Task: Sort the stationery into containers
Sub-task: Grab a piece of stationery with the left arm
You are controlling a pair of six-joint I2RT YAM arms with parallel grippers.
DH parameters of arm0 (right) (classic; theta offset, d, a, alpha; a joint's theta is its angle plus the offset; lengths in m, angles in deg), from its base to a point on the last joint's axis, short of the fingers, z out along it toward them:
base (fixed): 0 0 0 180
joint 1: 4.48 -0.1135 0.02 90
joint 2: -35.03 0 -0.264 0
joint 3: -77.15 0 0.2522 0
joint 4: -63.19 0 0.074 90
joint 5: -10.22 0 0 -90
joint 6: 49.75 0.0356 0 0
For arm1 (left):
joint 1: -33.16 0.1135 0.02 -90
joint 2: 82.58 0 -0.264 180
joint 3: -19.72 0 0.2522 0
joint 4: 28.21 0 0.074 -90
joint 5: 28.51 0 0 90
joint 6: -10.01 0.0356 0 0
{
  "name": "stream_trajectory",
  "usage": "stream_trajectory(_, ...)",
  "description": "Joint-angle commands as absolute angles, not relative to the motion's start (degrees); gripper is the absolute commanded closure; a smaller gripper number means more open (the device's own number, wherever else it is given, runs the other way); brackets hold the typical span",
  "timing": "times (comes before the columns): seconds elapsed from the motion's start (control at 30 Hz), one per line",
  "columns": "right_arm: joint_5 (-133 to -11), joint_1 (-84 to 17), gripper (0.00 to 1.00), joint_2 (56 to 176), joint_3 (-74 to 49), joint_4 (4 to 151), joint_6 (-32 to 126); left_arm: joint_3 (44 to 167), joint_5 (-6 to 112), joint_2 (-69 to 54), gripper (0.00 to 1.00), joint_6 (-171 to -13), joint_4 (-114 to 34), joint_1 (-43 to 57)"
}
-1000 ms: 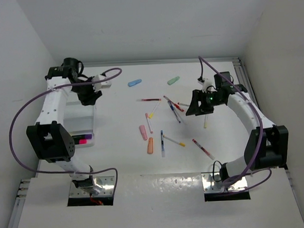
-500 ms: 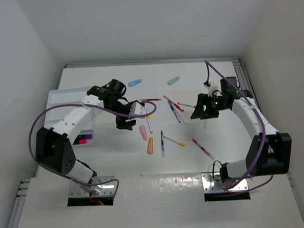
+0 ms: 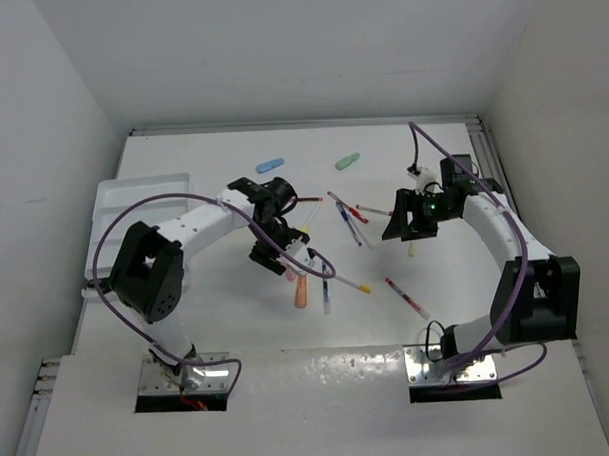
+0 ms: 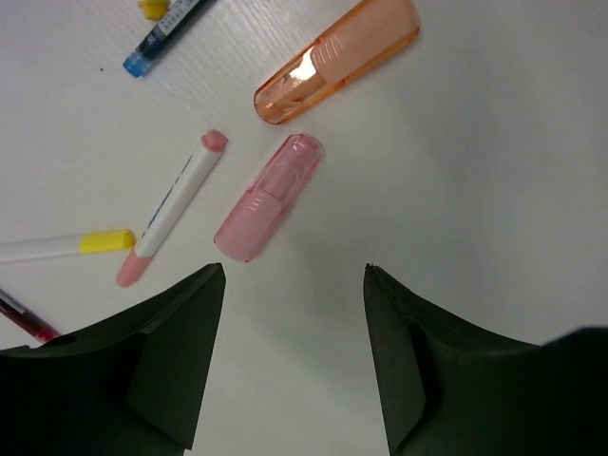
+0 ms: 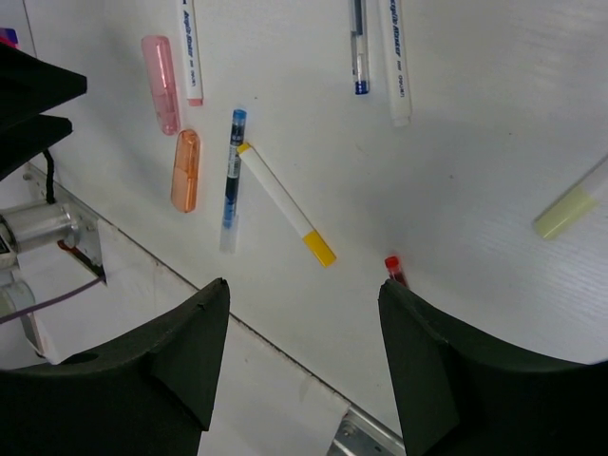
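The left fingers (image 4: 171,361) stand apart with nothing between them, low over the bench (image 3: 238,325). The pink highlighter (image 4: 269,197) lies just ahead of their gap, nearer the left-hand one and slanted across the opening. That slant is the main worry: if they close as they are, I judge one finger would meet the rounded body first and spin or squirt it away rather than trap it. A pink-capped pen (image 4: 171,209) lies just beside the highlighter on the same side and could be caught or dragged along. The orange highlighter (image 4: 337,59) lies a little beyond and could be nudged. The right fingers (image 5: 152,370) are also apart and empty, held high above a loose scatter. A blue pen (image 5: 232,176) touches a yellow-tipped pen (image 5: 285,214) ahead of them, so lifting one may flick the other. Both arms work over separate patches of bench, so no clash looks near. The white tray (image 3: 143,180) sits well apart from the left fingers, off to their side, so a weak grip could drop an item on the way. The pink-capped pen carries blue print on its barrel. A white pen (image 5: 396,57) far ahead of the right fingers has print too, but neither can be read.
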State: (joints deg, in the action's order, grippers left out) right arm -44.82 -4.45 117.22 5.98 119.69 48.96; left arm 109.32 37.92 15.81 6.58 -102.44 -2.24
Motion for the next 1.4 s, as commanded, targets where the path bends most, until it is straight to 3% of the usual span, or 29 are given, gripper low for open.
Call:
stream_trajectory(0.0, -43.66, -2.55, 0.36, 117.74, 4.94, 120.02, 47.45, 112.23, 40.57, 18.14, 0.34, 12.82, -103.05, -3.93)
stream_trajectory(0.77, -40.93, 2.90, 0.37, 120.64, 3.97, 122.48, 45.52, 111.53, 44.17, 29.57, 0.39, 15.37, -96.64, -5.78)
stream_trajectory(0.97, -41.81, 2.90, 0.37, 120.37, 3.97, 123.27, 44.47, 107.67, 45.23, 29.57, 0.52, 14.67, -93.13, -5.17)
stream_trajectory(1.17, -47.42, 2.82, 0.33, 118.62, 5.64, 122.92, 43.85, 100.73, 46.11, 25.45, 0.77, 10.81, -88.82, -3.85)
stream_trajectory(1.37, -51.84, 3.26, 0.31, 115.63, 7.40, 123.18, 42.80, 99.57, 42.78, 18.43, 0.87, 1.16, -89.07, 1.06)
